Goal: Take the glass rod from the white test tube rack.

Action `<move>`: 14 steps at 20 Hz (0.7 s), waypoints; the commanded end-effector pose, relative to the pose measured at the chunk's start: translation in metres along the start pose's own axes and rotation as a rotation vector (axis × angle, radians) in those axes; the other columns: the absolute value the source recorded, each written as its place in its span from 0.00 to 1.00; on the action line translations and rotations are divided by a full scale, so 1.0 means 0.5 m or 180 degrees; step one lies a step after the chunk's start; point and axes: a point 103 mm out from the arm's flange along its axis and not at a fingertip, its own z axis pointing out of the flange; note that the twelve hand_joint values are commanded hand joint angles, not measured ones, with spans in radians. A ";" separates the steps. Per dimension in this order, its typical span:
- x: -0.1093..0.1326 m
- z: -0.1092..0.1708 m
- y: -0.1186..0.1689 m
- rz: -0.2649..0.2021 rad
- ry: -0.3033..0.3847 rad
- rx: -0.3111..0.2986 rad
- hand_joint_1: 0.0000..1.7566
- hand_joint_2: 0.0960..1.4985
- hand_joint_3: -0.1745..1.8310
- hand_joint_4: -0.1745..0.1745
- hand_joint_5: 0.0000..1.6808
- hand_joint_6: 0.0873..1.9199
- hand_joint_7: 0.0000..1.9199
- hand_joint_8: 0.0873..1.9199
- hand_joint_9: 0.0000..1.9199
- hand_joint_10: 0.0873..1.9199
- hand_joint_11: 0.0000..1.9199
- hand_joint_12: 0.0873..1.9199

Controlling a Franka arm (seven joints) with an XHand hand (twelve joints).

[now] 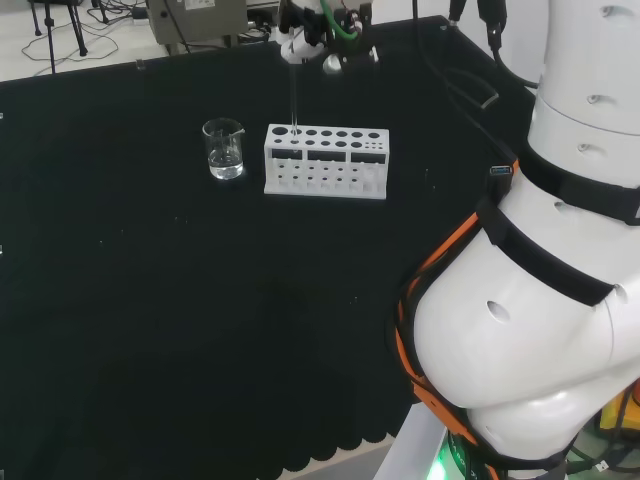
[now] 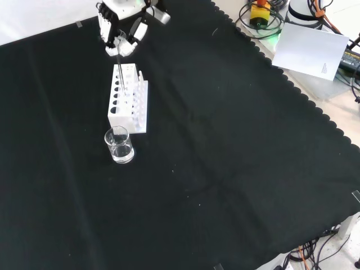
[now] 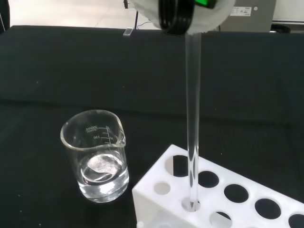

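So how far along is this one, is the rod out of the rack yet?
Not yet. Done: the hand has closed on the top of the glass rod. In hand: the rod stands upright, its lower end in the second hole from the end of the white test tube rack beside the beaker. Left: lifting it clear.

Glass beaker (image 1: 224, 149) (black cloth (image 1: 200, 330))

The glass rod (image 3: 192, 118) is clear, smooth and glossy, catching light along its length. It stands in a white test tube rack (image 1: 326, 160) of matt, smooth plastic. Just beside the rack, a beaker (image 3: 96, 154) of shiny clear glass. Beneath the rack lies black cloth (image 2: 225, 140), matt, with a scalloped edge
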 end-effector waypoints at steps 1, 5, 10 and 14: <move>0.032 -0.079 -0.047 0.0053 0.0053 0.0110 0.74 0.59 0.20 0.00 0.72 0.14 0.63 0.48 0.88 0.31 0.76 0.45; 0.048 -0.106 -0.075 0.0033 0.0061 0.0033 0.74 0.60 0.18 0.00 0.73 0.11 0.63 0.47 0.88 0.29 0.77 0.45; 0.064 -0.133 -0.092 0.0002 0.0038 -0.0077 0.74 0.60 0.18 0.00 0.73 0.11 0.63 0.47 0.89 0.29 0.77 0.45; 0.077 -0.156 -0.092 -0.0019 0.0006 -0.0139 0.74 0.60 0.18 0.00 0.73 0.10 0.63 0.47 0.89 0.29 0.77 0.45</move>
